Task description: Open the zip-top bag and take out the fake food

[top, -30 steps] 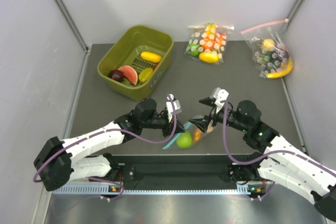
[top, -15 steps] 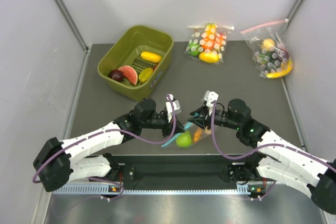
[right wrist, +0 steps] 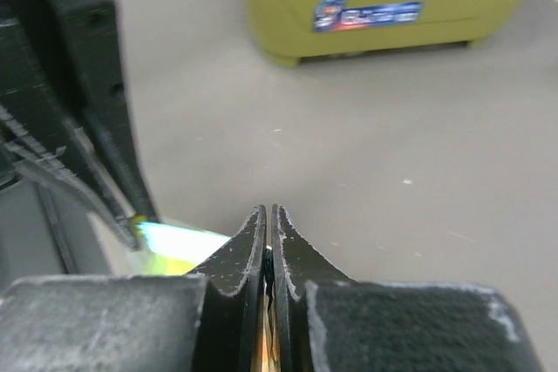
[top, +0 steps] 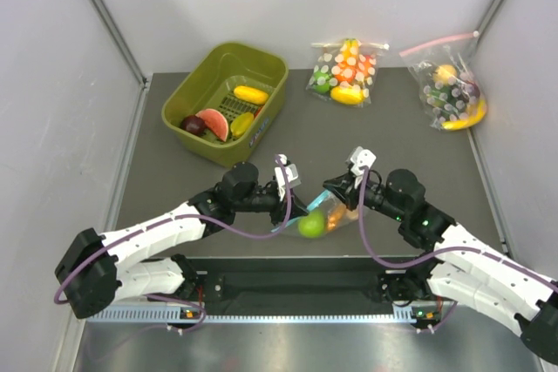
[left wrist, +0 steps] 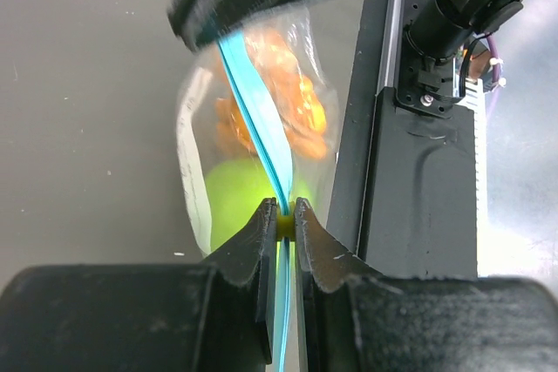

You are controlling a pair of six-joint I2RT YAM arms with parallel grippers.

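Opening small clear plastic zip-top bag (left wrist: 193,172): left gripper (left wrist: 285,215) clamped on light-blue zip strip (left wrist: 257,102), right gripper (right wrist: 268,215) pinched shut on bag edge. Next, likely: pull sides apart evenly.

The left arm (top: 157,233) and right arm (top: 488,272) have glossy white shells on the long links and round black joint housings. A purple cable (top: 289,196) loops along each, and a small white block (top: 359,160) sits at each wrist. The left gripper (left wrist: 285,215) and right gripper (right wrist: 268,215) have matte black fingers tapering to narrow tips. The bases share a black rail (top: 296,285) fronted by a slotted silver strip (top: 261,314).
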